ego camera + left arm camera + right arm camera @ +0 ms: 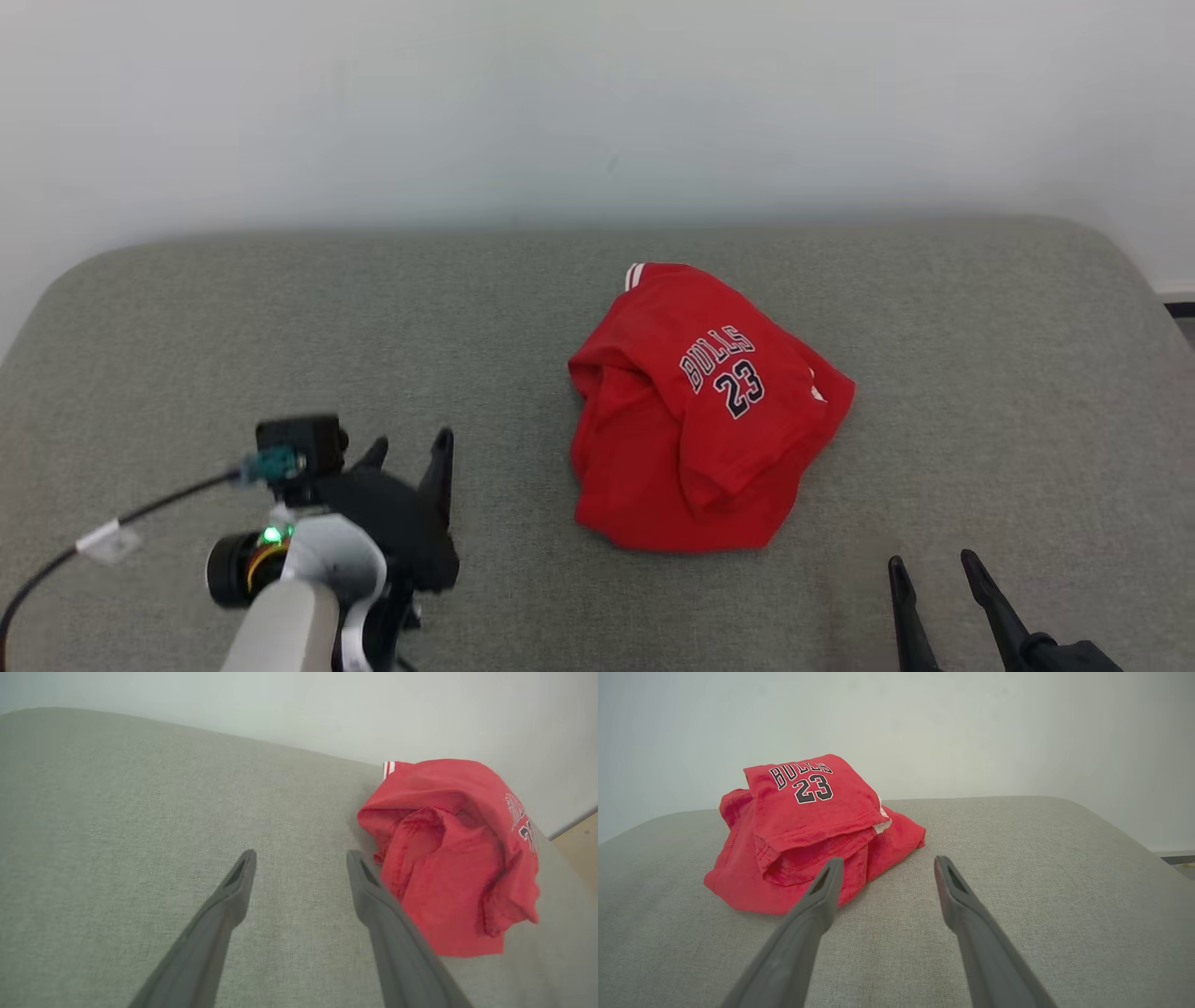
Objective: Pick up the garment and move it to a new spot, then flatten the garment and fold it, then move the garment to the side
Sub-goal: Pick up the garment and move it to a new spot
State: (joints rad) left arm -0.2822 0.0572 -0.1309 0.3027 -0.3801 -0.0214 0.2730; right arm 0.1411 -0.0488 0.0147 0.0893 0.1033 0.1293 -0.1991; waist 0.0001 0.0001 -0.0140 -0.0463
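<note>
We saw our left gripper (411, 441) spread wide and empty above the grey-green cushion (187, 308), the crumpled red garment (700, 411) lying right of centre, our right gripper (932, 560) near it, likewise spread and empty, a pale wall (560, 93) behind

Bare cushion (280, 308) lies open on every side of the crumpled shirt (700, 411); a wall (597, 93) closes off the far edge.
</note>
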